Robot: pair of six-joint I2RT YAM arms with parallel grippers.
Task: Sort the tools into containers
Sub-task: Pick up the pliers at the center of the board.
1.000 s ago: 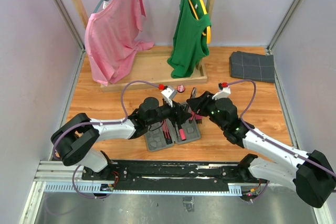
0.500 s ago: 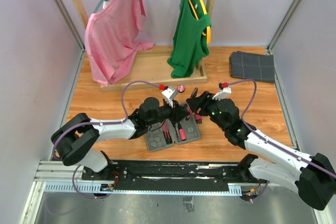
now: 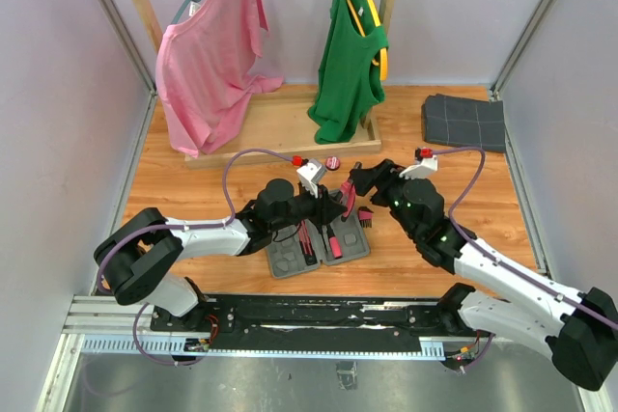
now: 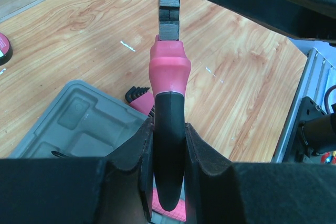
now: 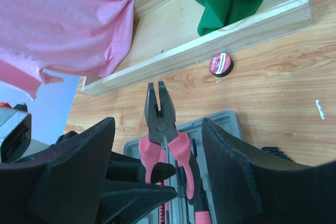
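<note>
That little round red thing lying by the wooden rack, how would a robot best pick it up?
Pinch it across its rim, coming straight down from above. The red disc lies flat and low on the table, so only its edge offers opposite sides. The rack base is close behind, so the end effector's fingers probably fit better at its sides than front and back.
</note>
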